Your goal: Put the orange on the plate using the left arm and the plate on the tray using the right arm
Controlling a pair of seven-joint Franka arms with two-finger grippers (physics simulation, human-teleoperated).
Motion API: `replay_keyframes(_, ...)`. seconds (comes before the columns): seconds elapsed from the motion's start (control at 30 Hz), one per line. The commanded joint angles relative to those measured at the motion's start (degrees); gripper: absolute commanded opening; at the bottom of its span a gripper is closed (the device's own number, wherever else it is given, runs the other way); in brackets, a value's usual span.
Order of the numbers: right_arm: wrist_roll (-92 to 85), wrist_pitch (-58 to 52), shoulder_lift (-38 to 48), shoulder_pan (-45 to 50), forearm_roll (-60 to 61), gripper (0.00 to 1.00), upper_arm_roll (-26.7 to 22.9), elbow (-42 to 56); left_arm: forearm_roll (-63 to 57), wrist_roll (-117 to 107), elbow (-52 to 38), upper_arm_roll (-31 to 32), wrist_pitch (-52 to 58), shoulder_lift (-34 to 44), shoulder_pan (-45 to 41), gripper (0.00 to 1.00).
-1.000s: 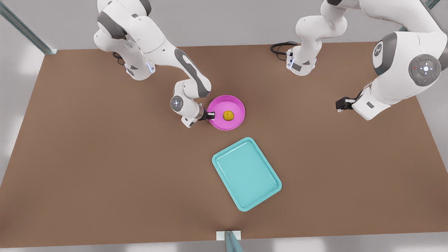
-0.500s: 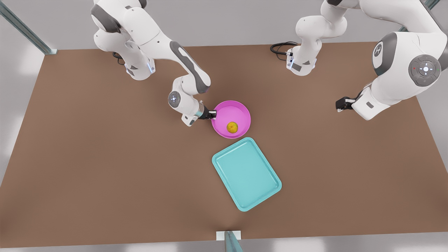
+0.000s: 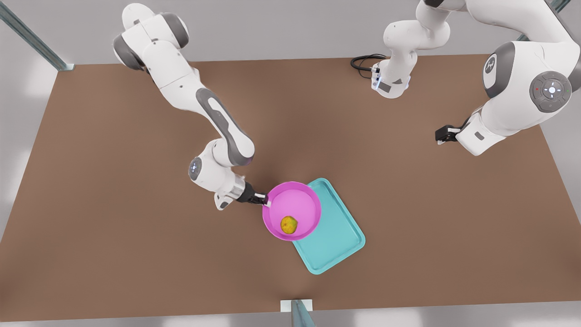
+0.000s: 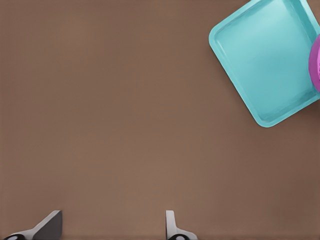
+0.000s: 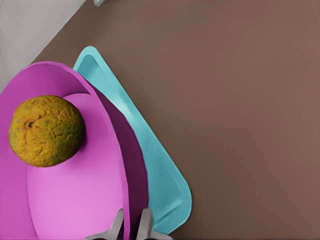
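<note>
The magenta plate (image 3: 297,200) is held by its rim in my right gripper (image 3: 264,200), on the arm at the front view's left. The plate overlaps the left part of the teal tray (image 3: 338,236) and juts out past the tray's edge. The orange (image 3: 289,224) lies in the plate near its near rim. In the right wrist view my right gripper (image 5: 131,225) is shut on the plate (image 5: 75,195), with the orange (image 5: 46,131) inside and the tray (image 5: 162,175) behind. My left gripper (image 3: 442,135) waits far off at the front view's right. In the left wrist view my left gripper (image 4: 112,230) is open over bare table, with the tray (image 4: 265,60) and a sliver of the plate (image 4: 316,62) farther off.
The brown table (image 3: 113,227) extends around the tray on all sides. A black cable (image 3: 363,61) lies by the base of the arm at the back right. A metal post (image 3: 299,313) stands at the table's near edge.
My right gripper has carried the plate with the orange toward the near edge, to over the tray's left part. The orange rolled toward the plate's near rim. The left arm stayed still.
</note>
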State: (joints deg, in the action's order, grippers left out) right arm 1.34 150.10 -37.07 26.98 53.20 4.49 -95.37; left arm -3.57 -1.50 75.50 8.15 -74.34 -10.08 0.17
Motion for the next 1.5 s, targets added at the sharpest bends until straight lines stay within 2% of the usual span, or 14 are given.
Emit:
replay_keyframes(0.0,0.95,-2.44,-3.53,-0.26,-0.73,0.21,-0.01,4.57,-0.03,0.27,-0.01,0.03,0.07,0.06,0.00,1.00)
replay_keyframes(0.43,3.50,-2.27,-14.61,4.84,-0.29,0.21,0.17,17.15,-0.03,0.36,-0.01,-0.41,0.07,0.06,0.18,1.00)
replay_keyframes(0.47,3.50,-2.44,-14.70,4.75,-0.29,0.37,0.17,17.23,-0.03,0.36,-0.09,-0.41,0.07,0.06,0.18,1.00)
replay_keyframes(0.5,3.23,-2.35,-14.87,4.57,-0.29,1.00,0.17,17.15,-0.03,0.36,-0.01,-0.41,0.07,0.06,0.18,1.00)
replay_keyframes(0.73,2.44,-4.53,-12.42,1.86,-0.37,1.00,0.08,16.97,-0.03,0.36,-0.09,-0.41,0.07,-0.02,0.18,1.00)
replay_keyframes(0.77,2.62,-13.82,-10.22,-0.69,-1.16,1.00,-0.71,17.23,-0.03,0.36,-0.01,-0.41,0.07,-0.02,0.18,1.00)
replay_keyframes(0.87,-4.94,-70.41,-6.18,-22.47,-25.38,1.00,-6.33,26.09,-0.03,0.36,-0.09,-0.41,-0.02,-0.02,0.18,1.00)
replay_keyframes(0.9,-7.04,-90.88,-5.64,-27.85,-38.83,1.00,-6.52,40.83,-0.12,0.36,-0.09,-0.41,-0.02,-0.11,0.27,1.00)
replay_keyframes(0.93,-8.11,-98.86,-3.55,-30.93,-43.43,1.00,-6.95,47.99,-0.12,0.36,-0.09,-0.41,-0.11,-0.20,0.27,1.00)
replay_keyframes(1.03,-7.93,-98.51,9.73,-23.02,-61.54,1.00,-5.73,47.91,-0.12,0.36,-0.01,-0.41,-0.02,-0.20,0.27,1.00)
replay_keyframes(1.1,-8.02,-97.02,13.69,-24.87,-61.37,1.00,-4.32,45.90,-0.12,0.36,-0.09,-0.50,-0.02,-0.02,0.27,1.00)
replay_keyframes(1.13,-7.67,-92.63,17.99,-28.38,-61.20,1.00,-1.42,38.08,0.15,0.44,-0.01,-0.76,0.42,-0.02,0.27,1.00)
replay_keyframes(1.2,-7.75,-82.60,25.03,-29.70,-61.02,1.00,-1.24,25.33,0.23,0.36,-0.09,-0.59,-0.28,-0.46,0.27,1.00)
replay_keyframes(1.47,-7.67,-80.93,27.67,-29.35,-61.02,1.00,-1.24,21.45,0.23,0.62,-1.15,0.03,0.68,-1.87,0.00,1.00)
